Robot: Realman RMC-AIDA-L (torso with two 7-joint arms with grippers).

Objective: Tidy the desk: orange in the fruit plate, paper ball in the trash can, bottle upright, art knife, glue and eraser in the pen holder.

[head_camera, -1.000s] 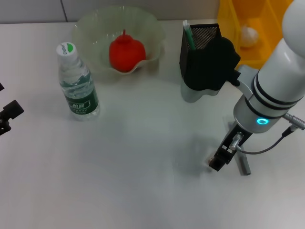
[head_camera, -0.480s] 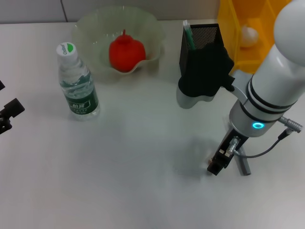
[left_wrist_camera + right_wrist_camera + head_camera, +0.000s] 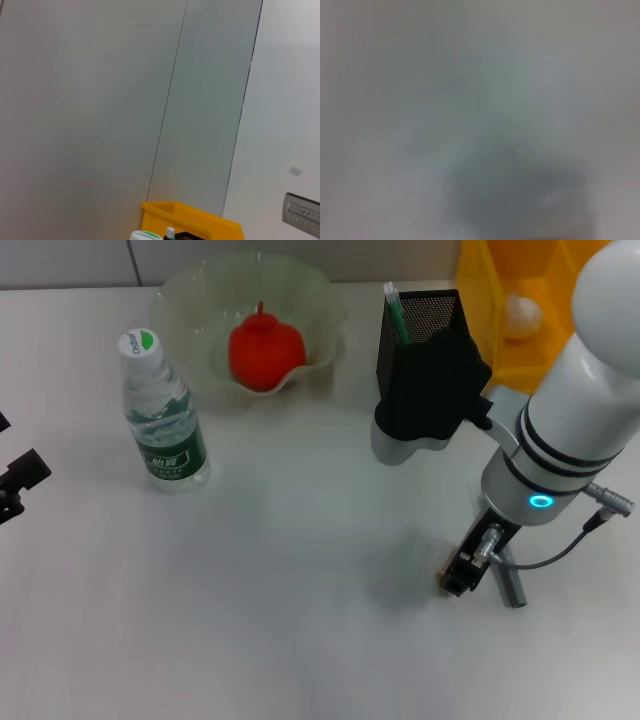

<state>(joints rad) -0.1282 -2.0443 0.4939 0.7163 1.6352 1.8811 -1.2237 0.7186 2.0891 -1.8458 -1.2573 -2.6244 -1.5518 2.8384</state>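
Down at the near right of the tabletop (image 3: 250, 620), the right gripper (image 3: 458, 578) reaches almost to the surface with a small tan thing, probably the eraser (image 3: 444, 568), touching its tip on the side toward the pen holder (image 3: 420, 350); whether the jaws are open or already pinching it cannot be told. That block is too small to give a long axis or heading, while a grey bar, perhaps the art knife (image 3: 507, 580), lies just beside the tip with its length running toward the robot. Parked at the far left edge, the left gripper (image 3: 15, 483) is well apart, so the right arm is nearer
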